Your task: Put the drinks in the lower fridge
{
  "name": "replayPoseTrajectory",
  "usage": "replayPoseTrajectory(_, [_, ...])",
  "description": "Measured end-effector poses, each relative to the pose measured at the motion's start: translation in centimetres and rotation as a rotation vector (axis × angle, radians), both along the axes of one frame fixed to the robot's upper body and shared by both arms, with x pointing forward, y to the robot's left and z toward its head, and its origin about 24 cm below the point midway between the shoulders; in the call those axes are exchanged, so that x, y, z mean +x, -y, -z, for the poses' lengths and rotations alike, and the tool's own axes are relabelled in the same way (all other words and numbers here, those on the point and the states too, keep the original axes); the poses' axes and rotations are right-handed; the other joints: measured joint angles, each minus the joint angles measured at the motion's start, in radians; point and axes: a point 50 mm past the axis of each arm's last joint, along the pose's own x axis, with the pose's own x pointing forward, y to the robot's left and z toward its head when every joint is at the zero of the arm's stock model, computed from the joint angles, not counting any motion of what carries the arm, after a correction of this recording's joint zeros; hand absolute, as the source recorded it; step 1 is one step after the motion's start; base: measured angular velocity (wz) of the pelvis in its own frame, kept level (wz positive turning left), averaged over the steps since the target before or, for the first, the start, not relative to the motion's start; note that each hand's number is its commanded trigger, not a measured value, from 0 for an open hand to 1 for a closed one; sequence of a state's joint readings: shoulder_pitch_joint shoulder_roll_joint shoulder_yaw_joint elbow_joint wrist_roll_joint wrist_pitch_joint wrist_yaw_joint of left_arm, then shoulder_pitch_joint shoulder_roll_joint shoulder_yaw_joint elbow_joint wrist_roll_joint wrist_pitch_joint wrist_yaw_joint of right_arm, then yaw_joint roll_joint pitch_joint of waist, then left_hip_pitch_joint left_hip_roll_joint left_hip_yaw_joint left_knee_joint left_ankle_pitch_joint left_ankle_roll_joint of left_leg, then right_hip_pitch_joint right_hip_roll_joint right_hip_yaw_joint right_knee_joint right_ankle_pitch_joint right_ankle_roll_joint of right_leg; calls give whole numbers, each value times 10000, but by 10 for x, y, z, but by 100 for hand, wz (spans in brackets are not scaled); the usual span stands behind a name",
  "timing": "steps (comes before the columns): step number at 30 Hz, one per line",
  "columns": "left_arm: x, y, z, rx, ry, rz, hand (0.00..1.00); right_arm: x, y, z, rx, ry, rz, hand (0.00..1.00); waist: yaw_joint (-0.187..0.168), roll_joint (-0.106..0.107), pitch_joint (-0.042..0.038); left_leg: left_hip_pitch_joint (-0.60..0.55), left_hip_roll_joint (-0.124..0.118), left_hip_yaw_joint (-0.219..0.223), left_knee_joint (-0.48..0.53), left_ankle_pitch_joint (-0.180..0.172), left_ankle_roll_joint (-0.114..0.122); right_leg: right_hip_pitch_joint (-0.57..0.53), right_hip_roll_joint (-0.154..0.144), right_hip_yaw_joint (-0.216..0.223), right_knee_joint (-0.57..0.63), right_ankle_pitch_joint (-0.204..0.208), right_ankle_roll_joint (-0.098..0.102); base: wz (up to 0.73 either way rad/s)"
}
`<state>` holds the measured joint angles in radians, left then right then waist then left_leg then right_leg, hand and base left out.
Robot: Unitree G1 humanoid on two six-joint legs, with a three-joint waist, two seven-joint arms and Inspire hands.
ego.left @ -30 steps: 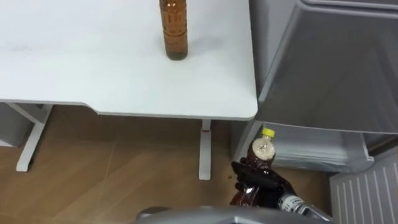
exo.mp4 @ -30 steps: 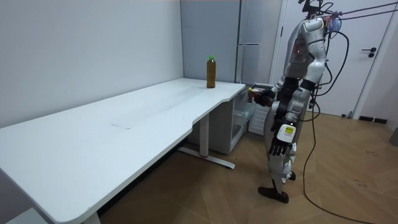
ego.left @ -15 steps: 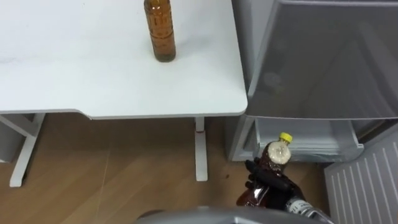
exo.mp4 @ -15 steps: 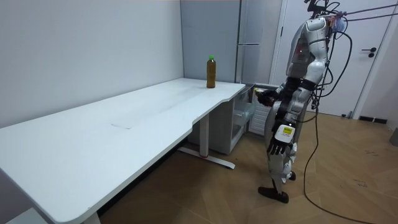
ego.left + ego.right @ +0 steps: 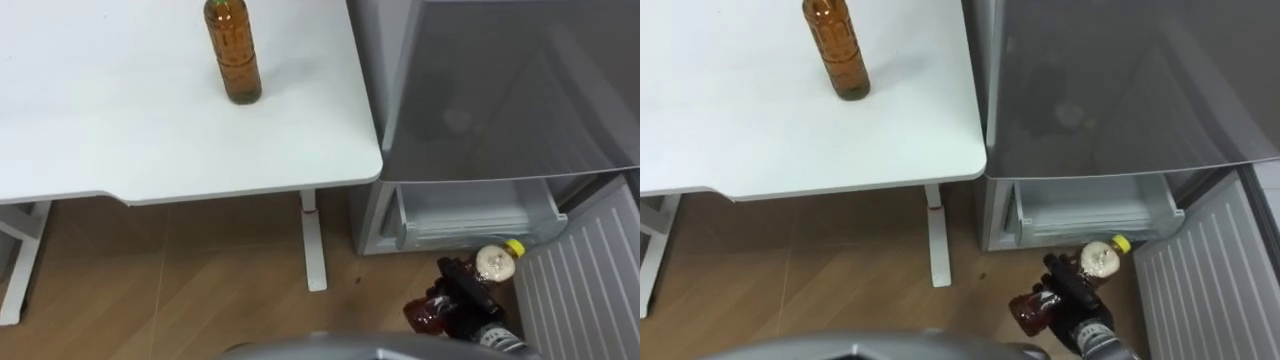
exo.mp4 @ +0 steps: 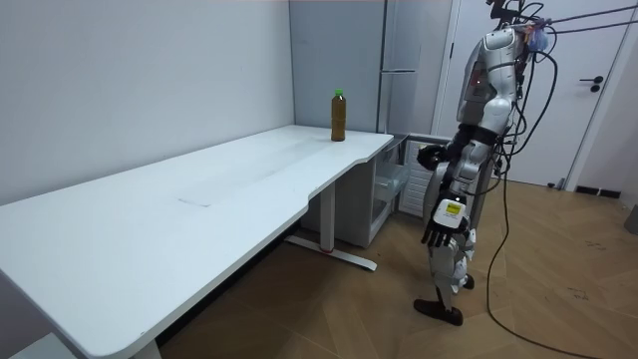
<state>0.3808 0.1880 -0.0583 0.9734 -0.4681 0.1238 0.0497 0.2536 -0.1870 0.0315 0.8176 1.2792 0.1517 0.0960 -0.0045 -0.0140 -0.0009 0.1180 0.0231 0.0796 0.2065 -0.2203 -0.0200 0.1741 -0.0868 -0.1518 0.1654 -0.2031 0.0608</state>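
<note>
Bottle now beside open fridge edge

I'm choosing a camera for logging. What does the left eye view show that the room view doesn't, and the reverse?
Left eye view: a look down into the open lower fridge compartment, and the yellow cap of the dark brown bottle that the right hand is curled round. Room view: the left hand hanging open, and the green cap of the amber bottle. Both: the white table with that bottle standing on it.
</note>
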Motion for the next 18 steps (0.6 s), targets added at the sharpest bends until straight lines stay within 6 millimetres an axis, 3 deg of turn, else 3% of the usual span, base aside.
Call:
replayPoseTrajectory(7, [-13, 2, 2, -167, -471, -182, 0, 4, 6, -2, 416, 29, 1935, 100, 42, 39, 14, 72, 5, 119, -21, -27, 8, 39, 7, 145, 19, -4, 7, -6])
replayPoseTrajectory(18, [-16, 5, 2, -547, -595, 828, 0, 23, 20, -11, 228, 678, 3444, 100, 36, 181, 7, -24, -6, 25, -3, -28, 12, -9, 7, 98, 6, -19, 22, 2])
